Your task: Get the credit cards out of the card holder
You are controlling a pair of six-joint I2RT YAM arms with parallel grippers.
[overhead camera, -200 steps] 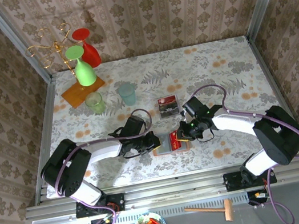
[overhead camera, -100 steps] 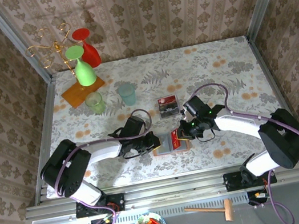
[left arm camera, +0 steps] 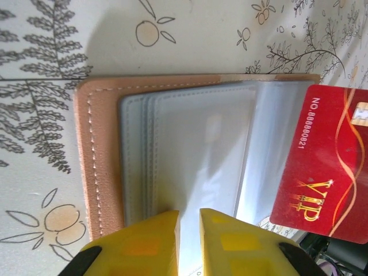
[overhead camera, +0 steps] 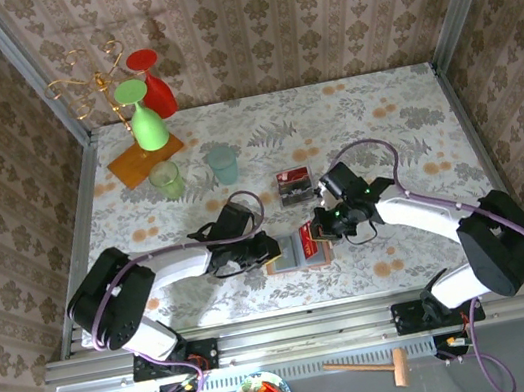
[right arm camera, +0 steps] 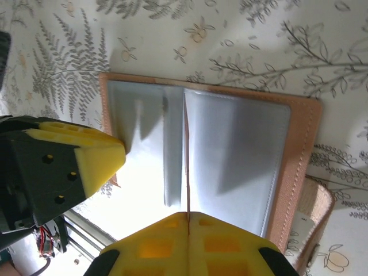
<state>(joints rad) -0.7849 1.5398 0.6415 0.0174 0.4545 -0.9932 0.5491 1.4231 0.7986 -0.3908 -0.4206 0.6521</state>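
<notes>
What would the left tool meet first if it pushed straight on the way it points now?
Most likely the grey-blue clear plastic sleeves of the salmon-tan leather-like card holder, lying directly ahead of the left tool. The red plastic VIP card sits off to the side of that line.

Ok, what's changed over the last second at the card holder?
The right gripper, shut on the red card, edged slightly away from the arm bases, taking the card with it above the open card holder. No new grasp or release shows. The left gripper stayed at the holder's edge, the holder did not shift, and the loose cards farther back stayed put.
</notes>
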